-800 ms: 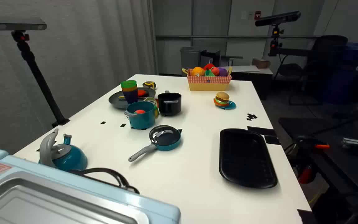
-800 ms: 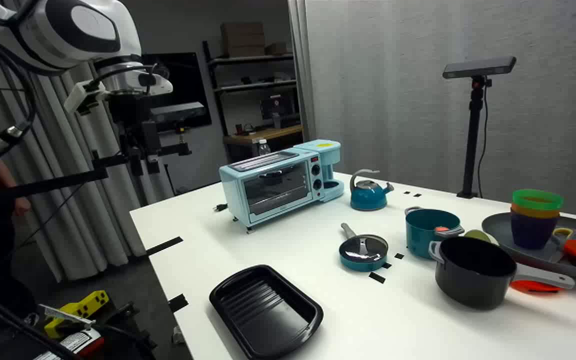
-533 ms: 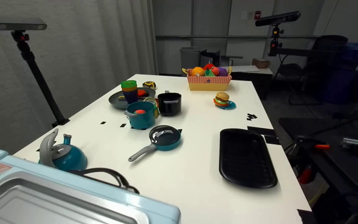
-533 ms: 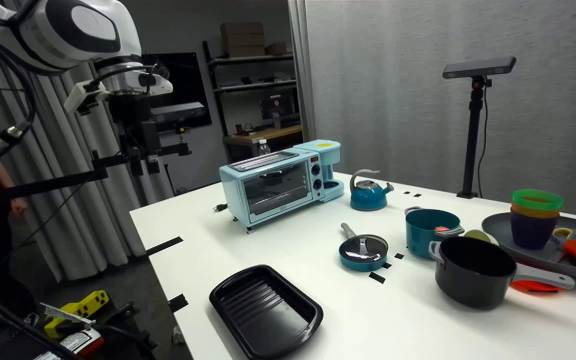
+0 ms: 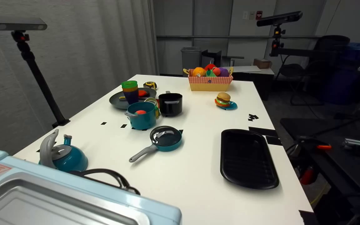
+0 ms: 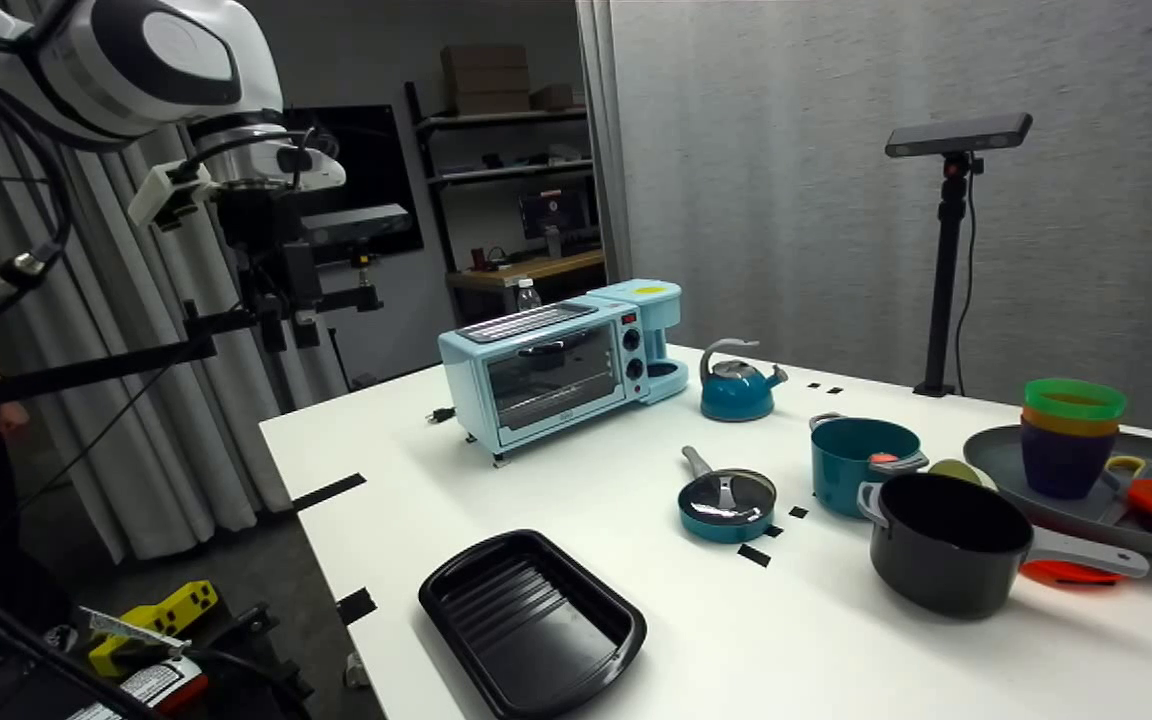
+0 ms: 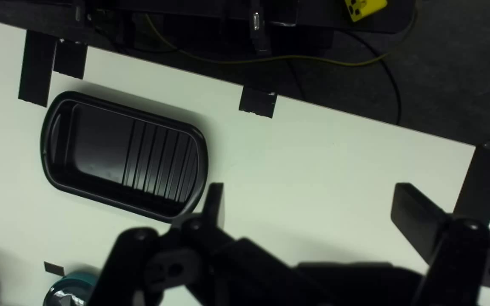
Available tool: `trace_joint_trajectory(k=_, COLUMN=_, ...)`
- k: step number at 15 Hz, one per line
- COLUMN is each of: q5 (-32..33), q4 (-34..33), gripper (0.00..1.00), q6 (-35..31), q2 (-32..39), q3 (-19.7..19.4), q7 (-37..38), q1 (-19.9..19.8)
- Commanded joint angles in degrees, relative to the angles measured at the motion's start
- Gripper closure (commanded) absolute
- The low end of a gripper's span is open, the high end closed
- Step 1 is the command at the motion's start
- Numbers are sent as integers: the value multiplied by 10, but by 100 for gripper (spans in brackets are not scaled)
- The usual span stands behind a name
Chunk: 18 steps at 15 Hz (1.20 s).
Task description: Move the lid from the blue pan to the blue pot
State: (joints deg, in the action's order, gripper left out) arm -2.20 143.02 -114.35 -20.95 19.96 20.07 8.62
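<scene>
The dark lid (image 5: 166, 135) with a small grey knob lies on the blue pan (image 5: 172, 147), whose grey handle points toward the oven; the lid (image 6: 741, 490) and pan (image 6: 721, 530) also show in an exterior view. The blue pot (image 5: 144, 122) stands beside the pan, uncovered, with a pink-red thing inside; it also shows in an exterior view (image 6: 841, 478). My gripper (image 6: 291, 335) hangs high above the table's near side, far from the pan. In the wrist view the gripper (image 7: 309, 191) is open and empty; the lid (image 7: 68, 293) is partly cut off at the lower left.
A large black tray (image 7: 100, 140) lies near the table edge. A black pot (image 6: 951, 545) stands beside the blue pot. A blue kettle (image 6: 736, 395) and a light-blue toaster oven (image 6: 556, 375) stand beyond the pan. Stacked cups (image 6: 1066, 450) stand on a grey plate-like pan.
The arm, gripper and table objects have not visibly moved. Only a person at the edge of an exterior view has shifted slightly.
</scene>
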Motion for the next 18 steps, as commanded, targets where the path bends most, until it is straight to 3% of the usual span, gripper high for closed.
trace_joint_trajectory(k=1, q5=4, q4=-1, gripper=0, q6=2, q2=2, q3=-11, q7=4, q1=12)
trace_joint_trajectory(k=10, q5=6, q4=0, gripper=0, q6=-5, q2=0, q3=-13, q7=5, q1=10)
trace_joint_trajectory(k=18, q5=23, q4=9, gripper=0, q6=-45, q2=-16, q3=-59, q7=6, q1=-18)
